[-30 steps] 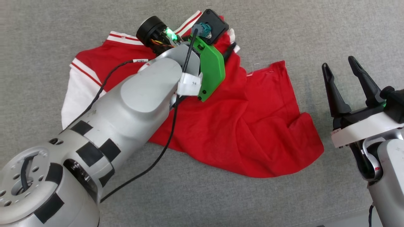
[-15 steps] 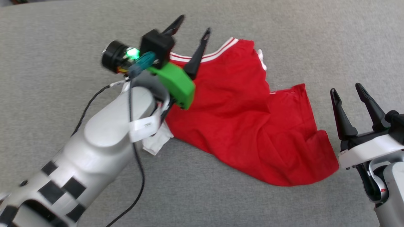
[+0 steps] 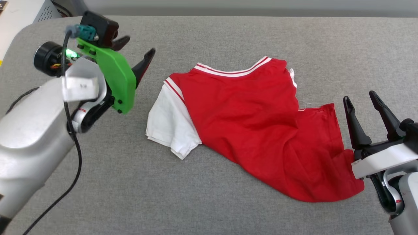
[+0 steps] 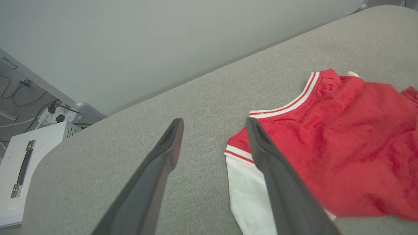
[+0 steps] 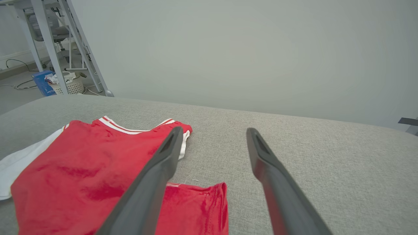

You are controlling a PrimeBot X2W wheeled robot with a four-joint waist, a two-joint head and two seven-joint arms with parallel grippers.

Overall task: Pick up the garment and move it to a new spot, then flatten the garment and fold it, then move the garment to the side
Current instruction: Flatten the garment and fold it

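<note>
Lying rumpled on grey tabletop: garment, just released; left tool wide open, empty, withdrawn leftward; right tool open, empty, beside hem. Relocation judged done; flattening pending.

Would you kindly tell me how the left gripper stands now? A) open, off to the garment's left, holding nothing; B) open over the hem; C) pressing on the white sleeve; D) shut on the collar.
A: the left gripper has its fingers spread with nothing between them, clear of the garment, which lies loose on the grey surface.
</note>
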